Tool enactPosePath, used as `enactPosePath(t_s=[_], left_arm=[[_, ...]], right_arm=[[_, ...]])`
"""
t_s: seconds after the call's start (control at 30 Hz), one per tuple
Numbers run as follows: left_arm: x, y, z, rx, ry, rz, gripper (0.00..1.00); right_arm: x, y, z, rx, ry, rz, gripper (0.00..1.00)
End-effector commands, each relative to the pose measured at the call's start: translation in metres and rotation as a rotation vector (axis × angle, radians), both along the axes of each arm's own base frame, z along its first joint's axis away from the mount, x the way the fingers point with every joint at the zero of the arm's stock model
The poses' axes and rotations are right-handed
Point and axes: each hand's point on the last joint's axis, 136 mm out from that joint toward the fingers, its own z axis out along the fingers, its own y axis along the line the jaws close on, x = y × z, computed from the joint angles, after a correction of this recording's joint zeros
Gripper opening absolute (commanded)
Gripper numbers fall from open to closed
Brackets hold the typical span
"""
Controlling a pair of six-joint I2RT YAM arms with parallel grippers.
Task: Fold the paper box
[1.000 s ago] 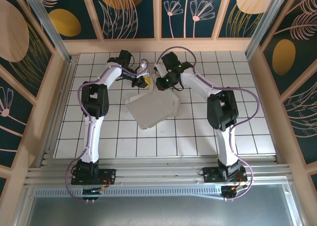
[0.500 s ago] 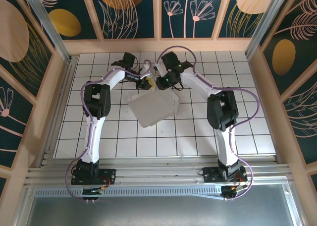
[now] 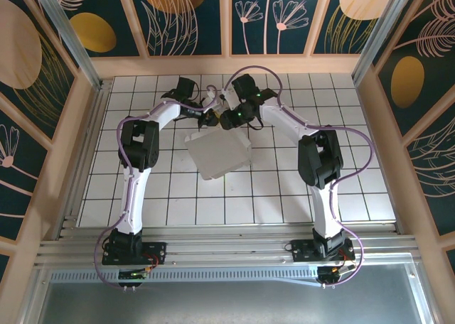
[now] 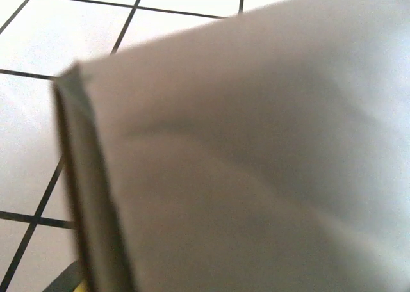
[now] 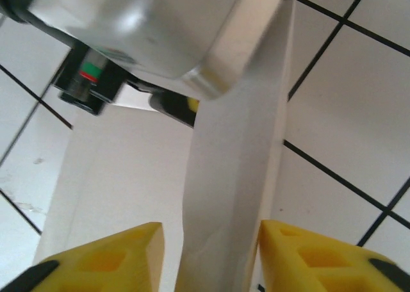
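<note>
The paper box (image 3: 218,155) lies on the white tiled bench (image 3: 298,196), about midway between your two arms and towards the far side. It sits skewed to the grid lines. Both hands are at its far edge. The left hand (image 3: 207,122) is near the far right corner and the right hand (image 3: 226,121) is just beside it.

From the right wrist, you can see one narrow flap (image 5: 237,177) standing up from the flat panel. Your right hand (image 5: 211,261) straddles it with its yellow fingertips (image 5: 102,261) apart, one on each side and neither pressing. That hand is not gripping anything.

The left wrist camera is so close to the cardboard (image 4: 256,164) that its own fingers are hidden. I cannot tell whether your left hand is clamped on the box or only resting against it.

I judge this to be an early step, raising and setting one side wall. The rest of the sheet looks flat.

Next, you probably need to draw the right hand back from that flap. Then turn it about its crease while the left hand holds the corner down. Thin card buckles easily, so keep the pull along the fold line.
</note>
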Motion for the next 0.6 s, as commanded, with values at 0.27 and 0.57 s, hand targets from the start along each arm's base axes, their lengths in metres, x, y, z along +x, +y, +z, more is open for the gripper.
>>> enactPosePath(t_s=[0.27,0.57], left_arm=[[-0.002,-0.014,0.016,-0.017,-0.024,0.000,0.19],[-0.001,-0.014,0.018,-0.027,-0.020,0.007,0.19]], right_arm=[[-0.008,-0.001,0.081,0.346,-0.011,0.000,0.54],[-0.007,-0.030,0.043,0.333,0.051,-0.111,0.48]])
